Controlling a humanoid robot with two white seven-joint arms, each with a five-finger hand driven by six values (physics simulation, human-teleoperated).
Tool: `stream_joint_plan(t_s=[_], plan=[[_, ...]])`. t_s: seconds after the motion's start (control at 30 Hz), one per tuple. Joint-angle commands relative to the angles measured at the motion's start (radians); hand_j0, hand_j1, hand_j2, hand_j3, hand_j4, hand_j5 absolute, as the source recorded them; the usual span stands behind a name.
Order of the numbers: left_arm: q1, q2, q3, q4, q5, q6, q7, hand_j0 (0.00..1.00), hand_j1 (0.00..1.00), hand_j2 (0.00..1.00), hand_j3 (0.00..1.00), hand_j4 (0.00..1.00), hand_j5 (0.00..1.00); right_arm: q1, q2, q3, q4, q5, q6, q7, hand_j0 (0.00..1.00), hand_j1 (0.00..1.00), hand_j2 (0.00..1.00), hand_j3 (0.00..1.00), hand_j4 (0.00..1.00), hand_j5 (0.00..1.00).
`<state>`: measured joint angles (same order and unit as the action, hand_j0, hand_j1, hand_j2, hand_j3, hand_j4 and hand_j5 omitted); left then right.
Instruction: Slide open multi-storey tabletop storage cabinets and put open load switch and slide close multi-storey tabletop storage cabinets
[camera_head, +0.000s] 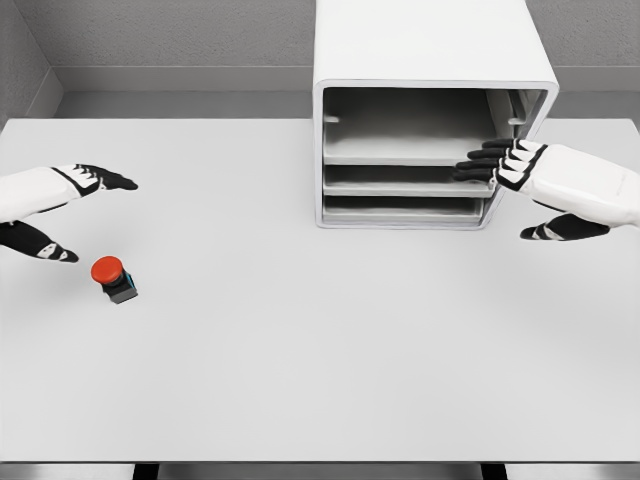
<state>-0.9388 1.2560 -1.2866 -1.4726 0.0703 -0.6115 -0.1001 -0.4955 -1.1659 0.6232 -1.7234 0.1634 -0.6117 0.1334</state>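
A white multi-storey storage cabinet (432, 60) stands at the back of the table, right of centre, its front showing three shallow trays. My right hand (520, 190) is at the cabinet's right front edge, fingers extended in front of the trays, thumb hanging lower; it holds nothing. The load switch (113, 277), a small dark box with a red round button, lies on the table at the left. My left hand (70, 215) hovers just above and left of it, open, fingers and thumb spread apart.
The white table (320, 380) spreads wide around the objects, with its front edge near the bottom of the view. A grey wall runs behind the cabinet.
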Motion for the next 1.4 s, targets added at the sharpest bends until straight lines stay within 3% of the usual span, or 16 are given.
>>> stream_joint_plan(t_s=[0.0, 0.27, 0.43, 0.5, 0.83, 1.0, 1.13, 1.37], plan=[[0.000, -0.003, 0.004, -0.002, 0.006, 0.001, 0.000, 1.00, 1.00, 1.00, 1.00, 1.00, 1.00, 0.000, -0.006, 0.000, -0.002, -0.007, 0.001, -0.001, 1.00, 1.00, 1.00, 1.00, 1.00, 1.00], [0.040, 0.000, -0.007, 0.003, -0.063, 0.001, 0.007, 1.00, 1.00, 1.00, 1.00, 1.00, 1.00, -0.044, 0.025, 0.007, -0.001, -0.005, 0.001, -0.020, 1.00, 1.00, 1.00, 1.00, 1.00, 1.00], [0.060, 0.000, -0.007, -0.002, -0.063, 0.001, 0.008, 1.00, 1.00, 1.00, 1.00, 1.00, 1.00, -0.123, 0.058, 0.133, -0.002, -0.005, 0.001, -0.012, 1.00, 1.00, 1.00, 1.00, 1.00, 1.00], [0.071, -0.003, -0.007, -0.003, -0.063, 0.001, 0.008, 1.00, 1.00, 1.00, 1.00, 1.00, 1.00, -0.137, 0.081, 0.136, -0.001, -0.007, 0.001, -0.020, 1.00, 1.00, 1.00, 1.00, 1.00, 1.00], [0.097, -0.027, -0.007, -0.011, -0.060, 0.001, 0.008, 1.00, 1.00, 1.00, 1.00, 1.00, 1.00, -0.138, 0.192, 0.132, 0.010, -0.013, 0.001, -0.058, 1.00, 1.00, 1.00, 1.00, 1.00, 1.00], [0.115, -0.052, -0.008, -0.011, -0.061, 0.001, 0.008, 1.00, 1.00, 1.00, 1.00, 1.00, 1.00, -0.138, 0.192, 0.127, 0.042, -0.031, 0.001, -0.023, 1.00, 1.00, 1.00, 1.00, 1.00, 1.00], [0.129, -0.053, -0.008, -0.006, -0.061, 0.001, 0.005, 0.93, 0.93, 0.93, 0.93, 0.93, 0.93, -0.161, 0.195, 0.107, 0.097, -0.035, 0.001, 0.060, 1.00, 1.00, 1.00, 1.00, 1.00, 1.00], [0.138, -0.046, -0.010, 0.011, -0.063, 0.001, 0.005, 0.82, 0.82, 0.82, 0.82, 0.82, 0.82, -0.170, 0.275, 0.115, 0.077, -0.059, 0.001, 0.098, 1.00, 1.00, 1.00, 1.00, 1.00, 1.00]])
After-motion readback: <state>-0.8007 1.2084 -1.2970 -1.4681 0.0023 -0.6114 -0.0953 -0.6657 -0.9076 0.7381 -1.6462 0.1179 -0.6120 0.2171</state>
